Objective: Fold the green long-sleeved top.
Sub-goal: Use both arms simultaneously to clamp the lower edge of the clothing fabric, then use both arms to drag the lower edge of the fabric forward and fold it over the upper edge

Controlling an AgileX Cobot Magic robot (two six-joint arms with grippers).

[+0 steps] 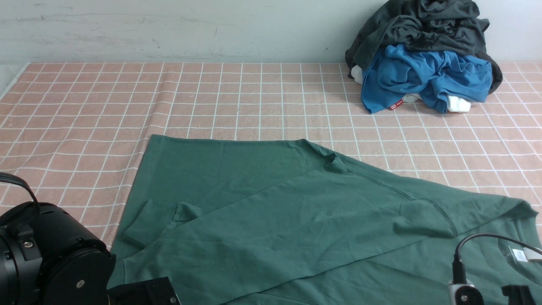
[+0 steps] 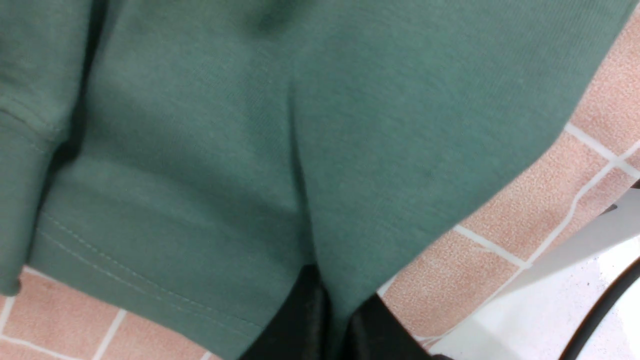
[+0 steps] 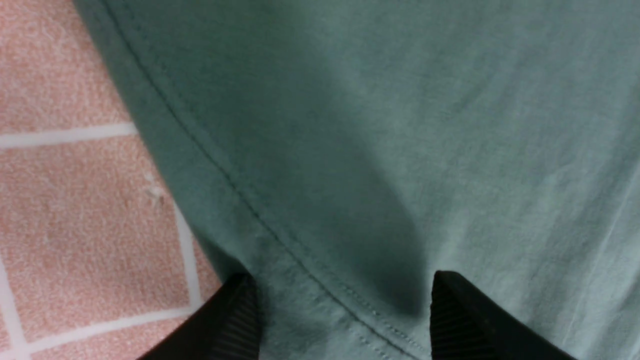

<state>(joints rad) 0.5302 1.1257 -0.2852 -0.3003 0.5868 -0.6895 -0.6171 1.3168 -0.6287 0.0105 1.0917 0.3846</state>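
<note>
— While your left fingers [image 2: 295, 330] pinch the green top [image 1: 271, 212], which step is this?
— Mid-fold, I judge; it lies on the bench [image 1: 84, 106], 1 sleeve across. Your right fingers [image 3: 470, 320] gape wide: grip that edge next.

Dk grey garment [image 1: 423, 29] heaped on blue garment [image 1: 423, 76], far rt on pink checked cloth [image 1: 127, 93].
</note>
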